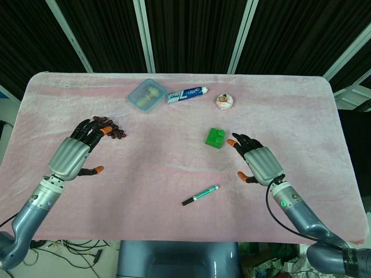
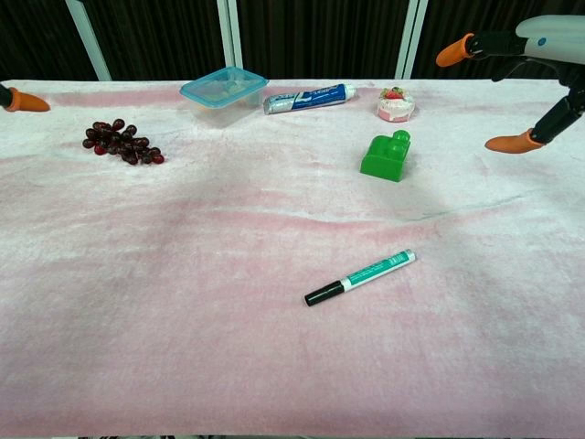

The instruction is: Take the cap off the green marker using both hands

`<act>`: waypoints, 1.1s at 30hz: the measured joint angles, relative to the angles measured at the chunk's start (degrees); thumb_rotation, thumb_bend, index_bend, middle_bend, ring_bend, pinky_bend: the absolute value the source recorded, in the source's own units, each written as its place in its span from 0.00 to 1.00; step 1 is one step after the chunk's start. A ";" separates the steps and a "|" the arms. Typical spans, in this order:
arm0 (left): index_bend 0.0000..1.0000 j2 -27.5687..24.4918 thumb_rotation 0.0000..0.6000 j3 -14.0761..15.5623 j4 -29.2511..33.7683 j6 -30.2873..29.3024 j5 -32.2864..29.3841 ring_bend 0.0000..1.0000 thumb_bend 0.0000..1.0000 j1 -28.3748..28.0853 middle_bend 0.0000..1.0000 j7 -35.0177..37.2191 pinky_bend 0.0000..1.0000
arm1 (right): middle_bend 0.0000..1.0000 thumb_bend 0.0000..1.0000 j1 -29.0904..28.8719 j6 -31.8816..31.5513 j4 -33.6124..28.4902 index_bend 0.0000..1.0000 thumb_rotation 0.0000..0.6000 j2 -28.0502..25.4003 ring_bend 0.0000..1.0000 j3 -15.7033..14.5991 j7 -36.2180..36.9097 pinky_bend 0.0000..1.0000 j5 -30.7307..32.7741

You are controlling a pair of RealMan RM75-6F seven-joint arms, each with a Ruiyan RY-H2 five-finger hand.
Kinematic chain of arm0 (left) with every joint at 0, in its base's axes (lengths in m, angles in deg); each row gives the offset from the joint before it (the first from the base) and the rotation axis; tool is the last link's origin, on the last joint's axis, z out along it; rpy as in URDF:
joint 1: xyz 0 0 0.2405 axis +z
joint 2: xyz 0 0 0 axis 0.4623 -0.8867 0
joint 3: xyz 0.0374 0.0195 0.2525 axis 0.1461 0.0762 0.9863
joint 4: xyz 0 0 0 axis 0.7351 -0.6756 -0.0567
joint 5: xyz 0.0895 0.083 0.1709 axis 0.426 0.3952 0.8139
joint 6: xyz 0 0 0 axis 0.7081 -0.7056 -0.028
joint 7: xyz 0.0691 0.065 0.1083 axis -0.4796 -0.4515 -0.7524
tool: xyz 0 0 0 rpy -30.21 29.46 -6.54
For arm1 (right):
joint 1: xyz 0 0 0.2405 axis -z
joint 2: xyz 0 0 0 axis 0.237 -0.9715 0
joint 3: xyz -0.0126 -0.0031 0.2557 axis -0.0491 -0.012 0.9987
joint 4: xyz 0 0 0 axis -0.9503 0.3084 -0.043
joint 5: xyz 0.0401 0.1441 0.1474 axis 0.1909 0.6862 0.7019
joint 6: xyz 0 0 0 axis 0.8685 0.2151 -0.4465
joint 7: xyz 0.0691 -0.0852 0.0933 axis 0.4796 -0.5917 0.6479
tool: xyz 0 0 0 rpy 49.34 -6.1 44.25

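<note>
Green marker [image 1: 200, 196] lies near right robot hand [image 1: 259, 160], untouched.

left robot hand [image 2: 18, 99] cut off at chest view's edge, only a fingertip showing, toothpaste tube [image 1: 186, 95] print unreadable

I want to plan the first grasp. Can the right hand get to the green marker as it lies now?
Probably yes. The right hand is open and holds nothing, and the green marker lies alone on bare cloth, with nothing between them. The green block sits farther back.
</note>
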 measured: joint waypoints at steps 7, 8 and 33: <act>0.08 2.52 1.00 -0.59 -2.48 0.51 2.04 0.00 0.09 -2.34 0.13 4.38 0.02 | 0.00 0.21 0.14 -0.46 0.31 0.11 1.00 0.05 0.01 -0.88 -0.69 0.16 -1.23; 0.08 2.68 1.00 -0.54 -2.51 0.46 2.05 0.00 0.09 -2.37 0.13 3.98 0.02 | 0.00 0.21 0.16 -0.57 0.32 0.11 1.00 0.10 0.01 -0.90 -0.67 0.16 -1.33; 0.08 -6.50 1.00 4.45 5.83 -7.07 1.62 0.00 0.09 6.47 0.13 4.20 0.03 | 0.00 0.21 1.31 0.68 1.83 0.33 1.00 3.82 0.01 -5.64 -0.63 0.16 -5.33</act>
